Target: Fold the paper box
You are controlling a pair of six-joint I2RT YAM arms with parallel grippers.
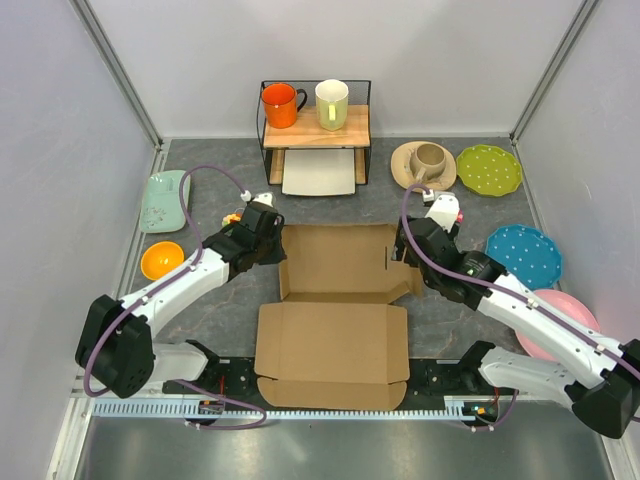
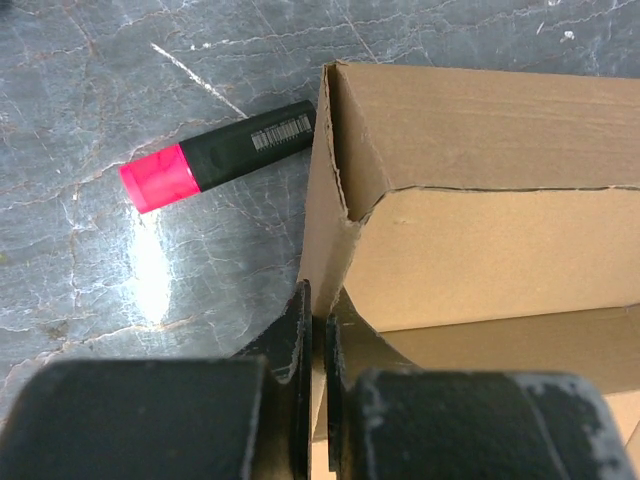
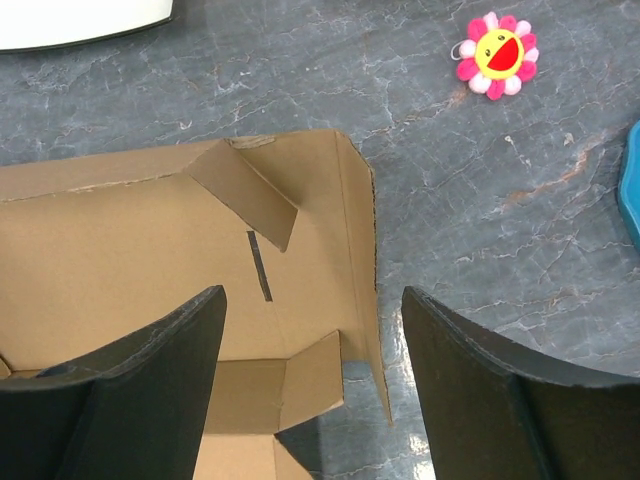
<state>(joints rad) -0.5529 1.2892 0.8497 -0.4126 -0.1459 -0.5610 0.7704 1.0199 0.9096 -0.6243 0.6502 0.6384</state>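
Note:
The brown cardboard paper box [image 1: 335,300] lies in the middle of the table, its far half partly folded up into walls and its near lid panel flat. My left gripper [image 1: 276,252] is shut on the box's raised left side wall [image 2: 325,230], pinching the thin cardboard edge between its fingers [image 2: 297,330]. My right gripper [image 1: 405,250] is open, its jaws straddling the box's right side wall [image 3: 362,260] without touching it. The box inside shows a slot and small corner flaps [image 3: 255,190].
A pink-capped black marker [image 2: 215,155] lies on the table just left of the box. A flower toy [image 3: 495,55] lies to the right. Plates [image 1: 525,255], a rack with mugs [image 1: 315,125], a white tray [image 1: 320,172] and an orange bowl [image 1: 162,260] ring the table.

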